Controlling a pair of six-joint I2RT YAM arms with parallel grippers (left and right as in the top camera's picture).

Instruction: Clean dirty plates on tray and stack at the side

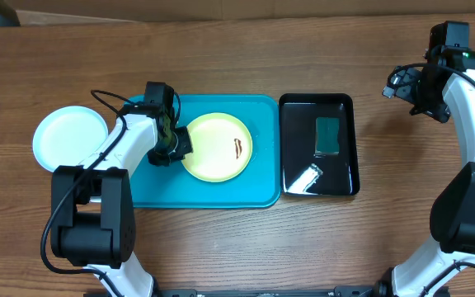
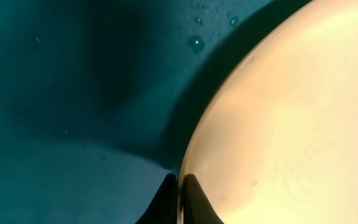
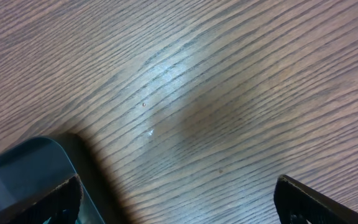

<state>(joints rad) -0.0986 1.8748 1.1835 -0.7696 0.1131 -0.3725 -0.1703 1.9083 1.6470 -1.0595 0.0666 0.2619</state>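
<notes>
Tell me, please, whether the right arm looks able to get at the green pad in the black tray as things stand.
Probably yes. The right gripper is open over the table beside the black tray, nothing stands between it and the green pad, and the left gripper is shut on the yellow-green plate.

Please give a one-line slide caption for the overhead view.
Left tool shut on the rim of the yellow-green plate, on the turquoise tray; right tool open, aside.

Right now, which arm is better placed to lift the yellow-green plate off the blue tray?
Left. The left gripper is shut on the rim of the yellow-green plate, which lies on the blue tray. The right gripper hangs open over the table, beyond the black tray and far from the plate.
</notes>
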